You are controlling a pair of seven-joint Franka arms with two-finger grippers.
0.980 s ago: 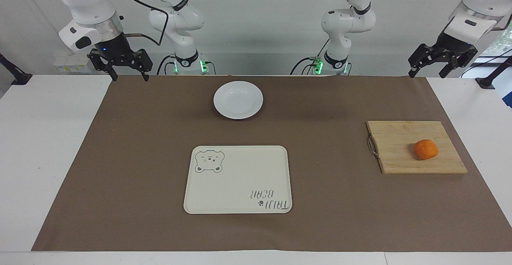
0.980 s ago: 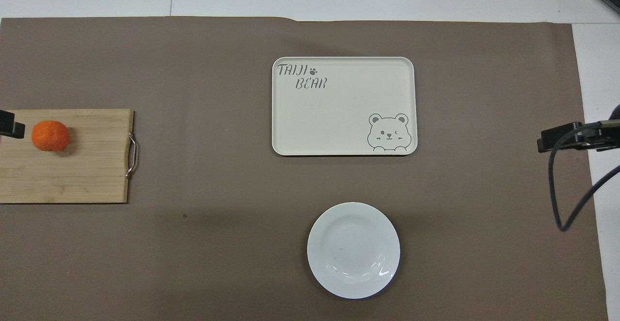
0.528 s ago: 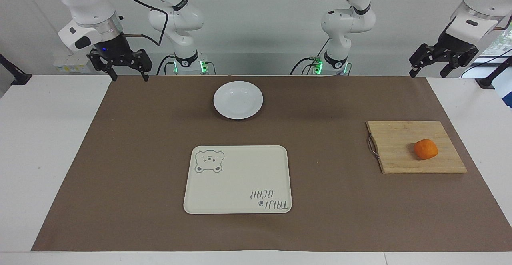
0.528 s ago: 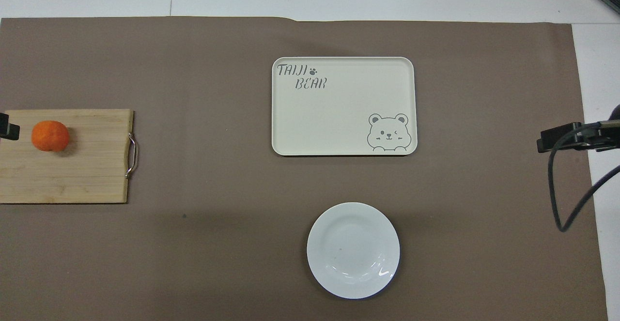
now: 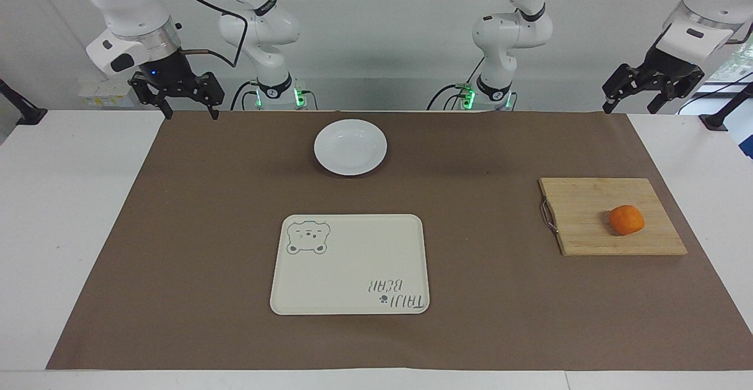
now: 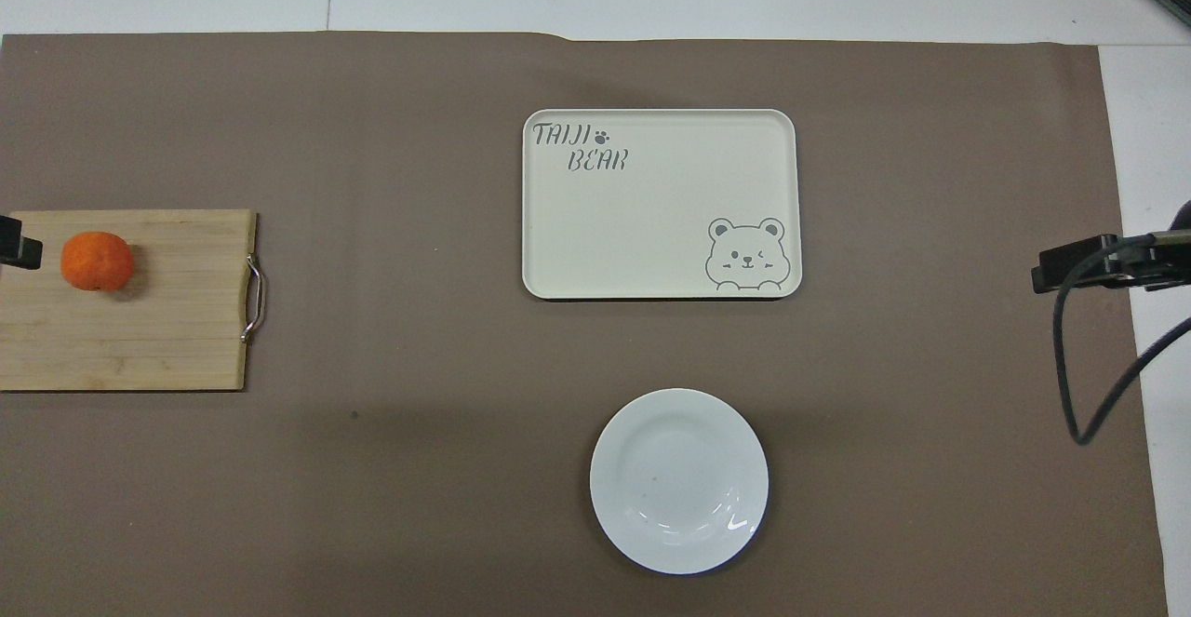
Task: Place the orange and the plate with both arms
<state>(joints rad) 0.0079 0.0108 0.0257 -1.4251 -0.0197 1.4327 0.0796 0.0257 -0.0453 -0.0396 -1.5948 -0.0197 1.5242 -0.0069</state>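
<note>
Resting on one slatted wooden board (image 5: pixel 612 216), one round orange (image 5: pixel 626 219) sits apart from one glossy white plate (image 5: pixel 350 146), while the left gripper (image 5: pixel 632 106) and right gripper (image 5: pixel 189 112) hang spread apart, empty.

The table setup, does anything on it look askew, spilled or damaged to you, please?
Nothing stands out. The orange sits whole on the cutting board, the white plate lies flat and bare nearer the robots than the bear tray, and the tray sits square on the brown mat. No spills or cracks show.
</note>
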